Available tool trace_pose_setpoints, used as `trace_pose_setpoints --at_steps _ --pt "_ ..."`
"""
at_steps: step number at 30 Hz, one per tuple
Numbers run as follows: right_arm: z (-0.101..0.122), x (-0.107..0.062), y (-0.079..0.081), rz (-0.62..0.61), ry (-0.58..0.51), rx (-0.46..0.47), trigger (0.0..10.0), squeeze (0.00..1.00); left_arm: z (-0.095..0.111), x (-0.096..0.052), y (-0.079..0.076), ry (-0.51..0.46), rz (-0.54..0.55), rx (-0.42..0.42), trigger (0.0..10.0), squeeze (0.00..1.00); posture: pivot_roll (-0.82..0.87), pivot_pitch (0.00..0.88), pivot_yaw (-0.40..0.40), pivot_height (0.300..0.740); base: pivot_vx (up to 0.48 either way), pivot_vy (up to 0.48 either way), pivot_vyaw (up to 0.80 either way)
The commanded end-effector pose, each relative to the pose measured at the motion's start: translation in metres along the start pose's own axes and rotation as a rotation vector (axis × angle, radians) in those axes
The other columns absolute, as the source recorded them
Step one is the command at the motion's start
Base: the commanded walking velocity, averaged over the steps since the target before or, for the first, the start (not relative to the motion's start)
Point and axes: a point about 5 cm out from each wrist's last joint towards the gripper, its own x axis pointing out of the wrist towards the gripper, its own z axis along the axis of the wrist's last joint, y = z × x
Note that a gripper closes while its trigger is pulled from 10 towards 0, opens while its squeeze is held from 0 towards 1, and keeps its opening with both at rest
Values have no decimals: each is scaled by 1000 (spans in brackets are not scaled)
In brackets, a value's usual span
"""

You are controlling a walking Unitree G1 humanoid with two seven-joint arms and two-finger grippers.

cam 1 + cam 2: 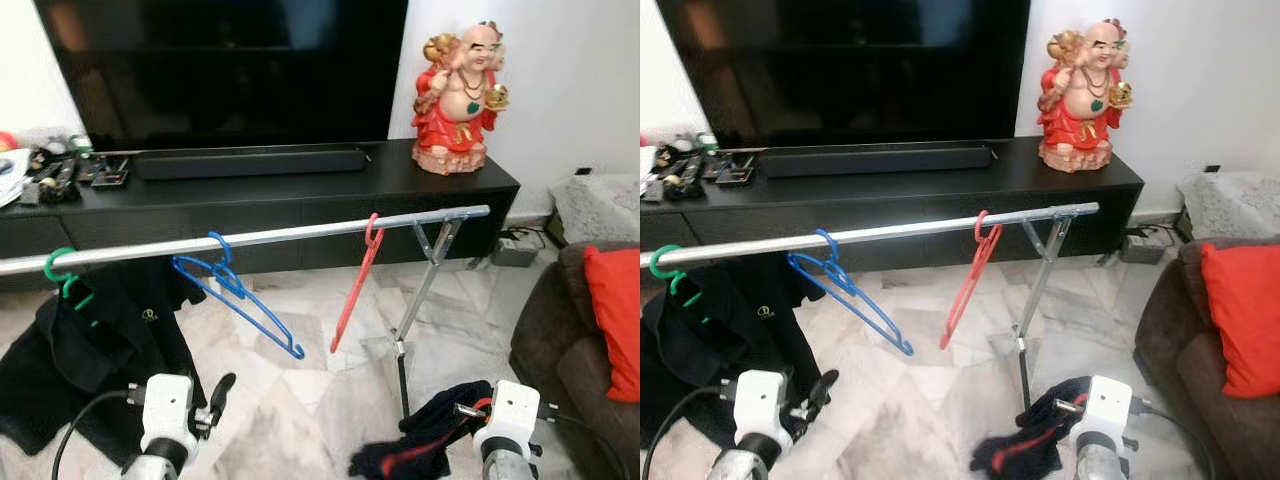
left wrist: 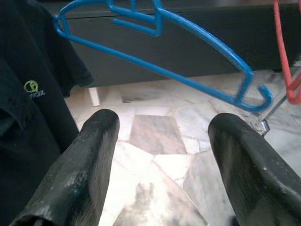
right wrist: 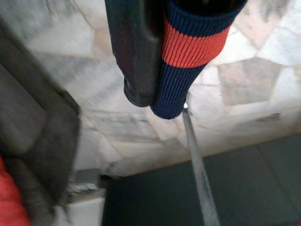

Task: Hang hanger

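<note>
Low at the frame's bottom left, the left gripper (image 2: 162, 155) gapes wide and empty — the blue hanger (image 1: 238, 293) hangs just above it on the rail (image 1: 250, 239), slanting down-right — while the right gripper (image 3: 155, 70) clamps a navy-and-red garment (image 1: 430, 430).

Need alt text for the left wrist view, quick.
The left tool's two black fingers stand apart with nothing between them, over marble floor. Ahead hangs a blue hanger, a black shirt to one side and part of a red hanger to the other.
</note>
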Motion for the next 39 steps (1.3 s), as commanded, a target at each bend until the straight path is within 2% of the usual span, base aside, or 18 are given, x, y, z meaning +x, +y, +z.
trace_pose_setpoints --at_steps 1,9,18,23,28,39 --pt "9 2 -1 -2 -50 26 10000 0 -2 -1 -3 15 -9 9 10000 0 96 16 -3 740 0 0 0" --pt "5 1 12 96 -24 3 10000 0 -2 -1 -3 9 7 2 10000 0 98 15 -8 740 0 0 0" --pt "3 1 13 114 -10 -2 10000 0 -2 0 -3 7 11 -3 10000 0 97 13 -9 740 0 0 0" --pt "2 0 15 136 -12 -36 10000 0 0 0 -1 0 19 0 10000 0 95 10 -7 740 263 0 0" --pt "2 -1 16 138 -10 -25 10000 0 1 1 -1 -6 21 2 10000 0 95 6 -5 740 291 0 750" --pt "0 0 16 127 4 -14 10000 0 2 2 -1 -15 22 -4 10000 0 96 7 -7 740 326 0 0"
